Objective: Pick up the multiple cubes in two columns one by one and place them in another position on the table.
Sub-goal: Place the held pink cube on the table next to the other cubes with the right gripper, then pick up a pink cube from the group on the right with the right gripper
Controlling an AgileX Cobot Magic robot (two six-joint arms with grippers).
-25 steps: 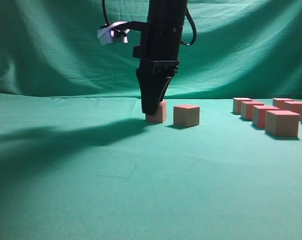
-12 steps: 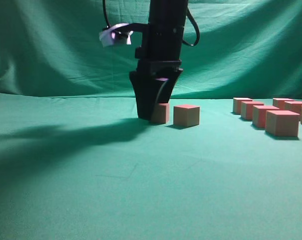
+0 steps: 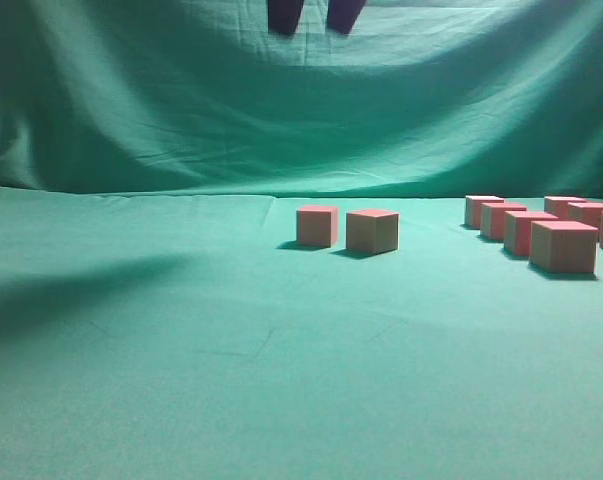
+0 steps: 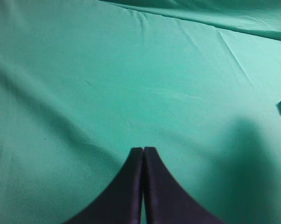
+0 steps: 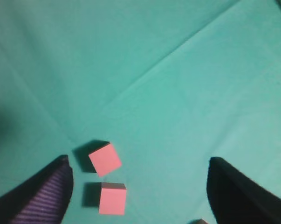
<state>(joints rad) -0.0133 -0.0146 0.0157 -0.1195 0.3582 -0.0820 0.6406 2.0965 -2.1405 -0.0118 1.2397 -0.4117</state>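
Item one, nearest: the desk [image 3: 231, 380], bare green cloth across the foreground of the exterior view, a soft shadow at 9 o'clock.

Item two, middle distance: two cubes [image 3: 317, 226] standing just beside each other but apart, pink tops, tan sides. My right wrist view sees the same pair from above [image 5: 105, 159], at 7 o'clock in its picture, one turned slightly against the other.

Item three, at 3 o'clock in the exterior view: a group of seven cubes [image 3: 563, 247] in two columns running away from the camera, the rightmost one cut by the edge. My right wrist view shows only a corner of one of them, at its bottom edge.

Item four, farthest: the wrinkled green backdrop [image 3: 131, 100].

My right tool [image 3: 315, 14] shows only as two dark fingertips at 12 o'clock in the exterior view, high above the pair; in its own wrist view the fingers stand wide apart, released, holding nothing.

My left tool [image 4: 143, 154] appears only in its own wrist view: fingers pressed together, clenched on nothing, above bare cloth. A sliver of something tan sits at that view's 3 o'clock edge, too small to identify.
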